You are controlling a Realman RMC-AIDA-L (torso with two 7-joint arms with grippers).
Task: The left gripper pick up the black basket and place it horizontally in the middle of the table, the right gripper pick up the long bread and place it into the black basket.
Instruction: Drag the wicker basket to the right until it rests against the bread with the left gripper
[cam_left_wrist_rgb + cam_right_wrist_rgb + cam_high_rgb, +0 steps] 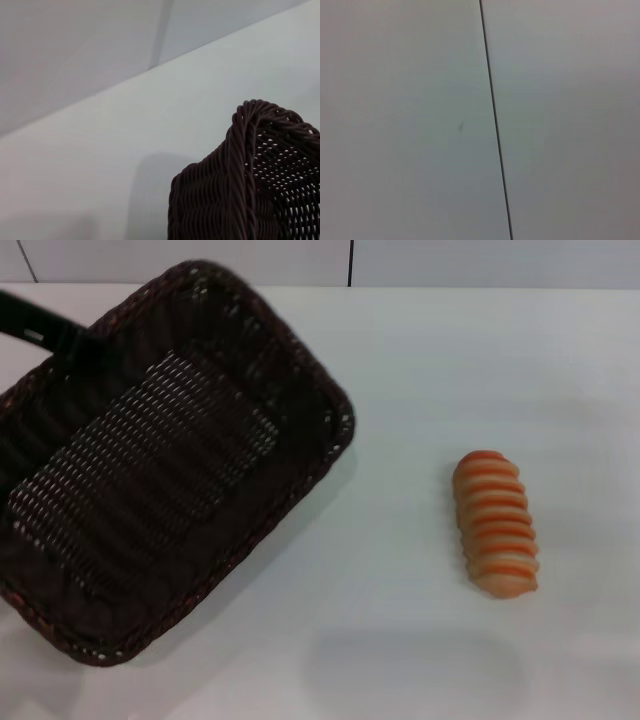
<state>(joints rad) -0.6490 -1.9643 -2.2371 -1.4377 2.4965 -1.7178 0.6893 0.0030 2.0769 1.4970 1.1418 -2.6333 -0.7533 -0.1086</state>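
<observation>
Reaching in from ten o'clock, the left gripper [60, 337] meets the far rim of the black basket [170, 470]; its fingers are closed on it, holding the basket. Basket hangs skewed, long axis eight to two o'clock, above the table [400, 640]. Long bread [495, 524] lies well apart at three o'clock, lengthwise twelve to six. Right gripper out of view
</observation>
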